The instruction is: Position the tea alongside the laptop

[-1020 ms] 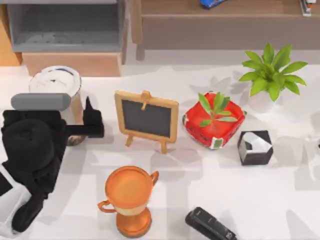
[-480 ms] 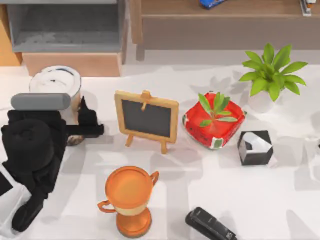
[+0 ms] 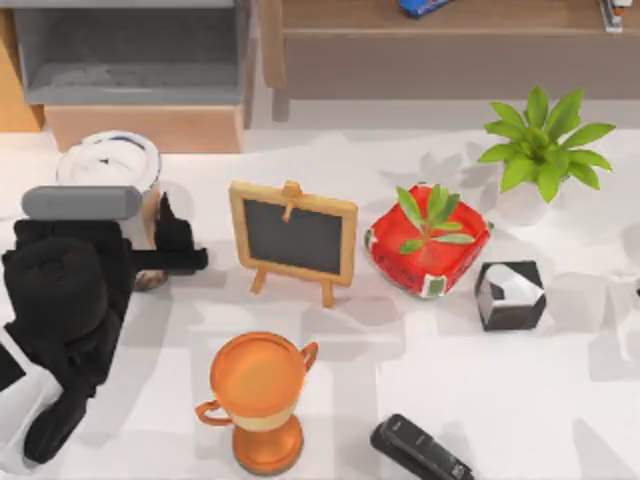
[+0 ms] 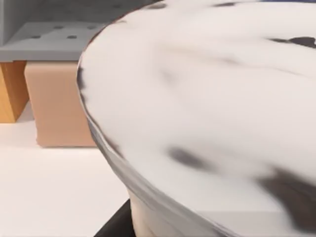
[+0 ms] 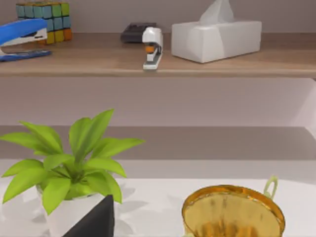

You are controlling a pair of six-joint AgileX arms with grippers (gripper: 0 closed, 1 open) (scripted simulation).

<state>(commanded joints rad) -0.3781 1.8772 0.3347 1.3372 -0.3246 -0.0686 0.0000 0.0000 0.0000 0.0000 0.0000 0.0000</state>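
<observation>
The tea, a cup with a white domed lid and a tan side, stands at the table's left, in front of the grey open shelf compartment. My left gripper is shut on the cup's body. One black finger presses its right side and the other is hidden under the wrist. In the left wrist view the tea lid looms very close, with a black fingertip below it and the shelf compartment behind.
The shelf compartment rests on a tan base. Right of the tea stand a small chalkboard easel, a red planter, a black-and-white cube and a potted plant. An orange trophy cup and a black stapler sit near the front.
The left gripper's visible finger has moved in against the cup's side. The lid has shifted very slightly toward the back.
</observation>
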